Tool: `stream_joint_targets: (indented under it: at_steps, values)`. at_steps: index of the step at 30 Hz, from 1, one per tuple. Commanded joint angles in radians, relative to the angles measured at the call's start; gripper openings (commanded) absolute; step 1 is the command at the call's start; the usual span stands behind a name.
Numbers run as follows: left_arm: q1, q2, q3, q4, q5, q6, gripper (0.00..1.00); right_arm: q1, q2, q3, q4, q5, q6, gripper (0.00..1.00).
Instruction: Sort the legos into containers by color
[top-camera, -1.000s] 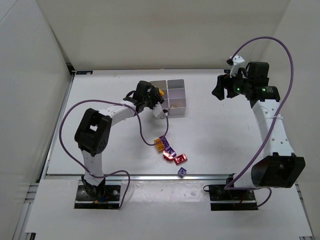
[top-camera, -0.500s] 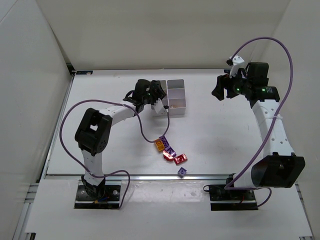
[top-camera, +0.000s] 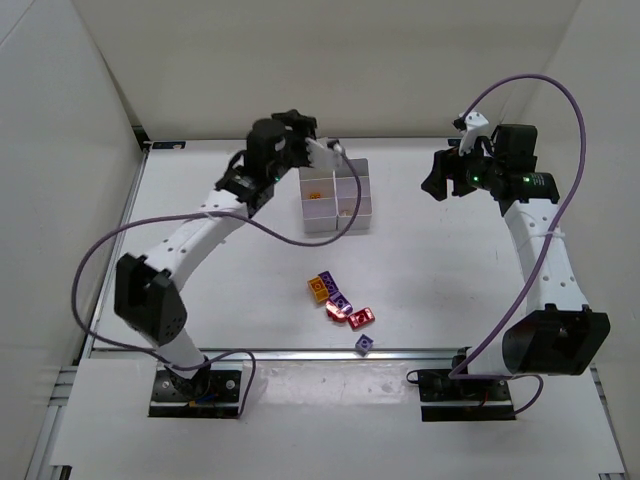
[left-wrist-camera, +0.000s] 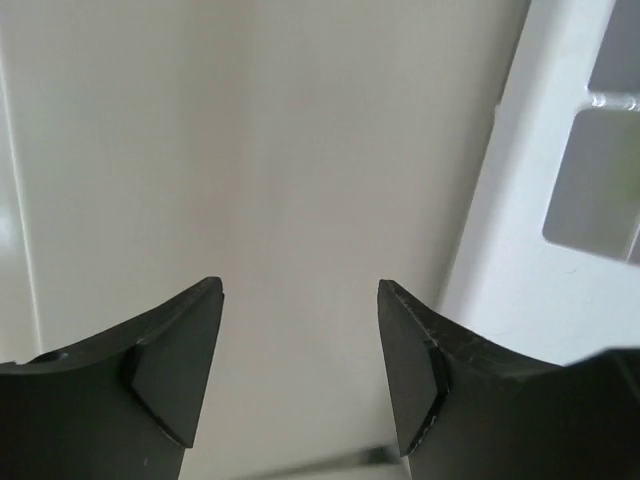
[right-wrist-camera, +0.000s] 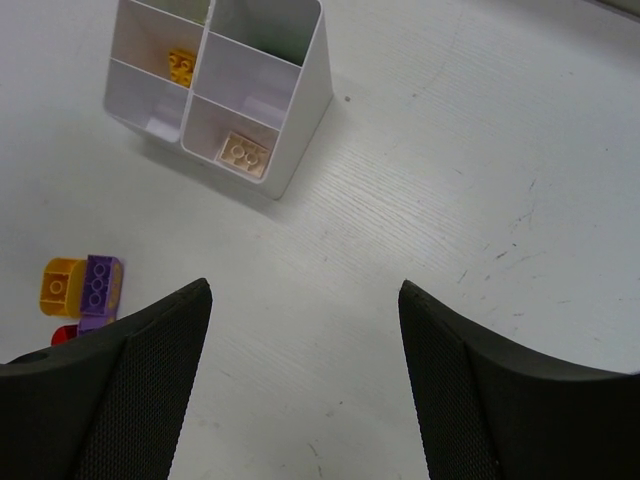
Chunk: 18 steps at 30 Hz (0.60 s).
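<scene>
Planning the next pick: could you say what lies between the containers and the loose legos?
Bare table; in the top view a purple cable crosses near the containers.

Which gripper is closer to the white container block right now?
Left. The left gripper hovers high up near the far-left edge of the containers; the right gripper hangs off to their right, clearly apart from them.

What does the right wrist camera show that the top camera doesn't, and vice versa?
Right wrist only: the studs on the tan lego in its bin. Top only: the left end effector near the containers, and a lone purple lego lying apart. Both: the containers, the binned orange lego, and a loose orange lego beside a purple one.
</scene>
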Motion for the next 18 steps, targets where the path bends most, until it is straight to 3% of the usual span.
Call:
stream_joint_targets:
  at_steps: [1, 3, 5, 6, 10, 14, 16, 18]
  values:
    - [0.031, -0.135, 0.177, -0.529, -0.011, -0.512, 0.73, -0.005, 0.01, 0.016, 0.036, -0.05, 0.038, 0.79]
    - [0.086, -0.185, 0.191, -0.666, 0.221, -0.584, 0.73, -0.005, 0.025, 0.027, 0.036, -0.099, 0.046, 0.79]
    - [0.15, -0.23, 0.156, -0.825, 0.455, -0.548, 0.81, -0.005, 0.03, 0.034, 0.03, -0.131, 0.043, 0.8]
    - [0.208, -0.271, 0.112, -0.853, 0.644, -0.511, 0.82, -0.005, 0.037, 0.042, 0.027, -0.157, 0.043, 0.8]
    - [0.279, -0.221, 0.152, -1.085, 0.973, -0.44, 0.86, -0.005, 0.053, 0.069, 0.005, -0.17, 0.031, 0.8]
    - [0.279, -0.083, 0.289, -1.232, 1.121, -0.444, 0.85, -0.005, 0.045, 0.071, -0.015, -0.147, 0.012, 0.8]
    - [0.265, -0.037, 0.309, -1.31, 1.137, -0.3, 0.84, -0.005, 0.034, 0.062, -0.022, -0.14, -0.001, 0.8]
    - [0.204, -0.017, 0.317, -1.347, 1.059, -0.131, 0.85, -0.005, 0.018, 0.047, -0.031, -0.133, -0.009, 0.8]
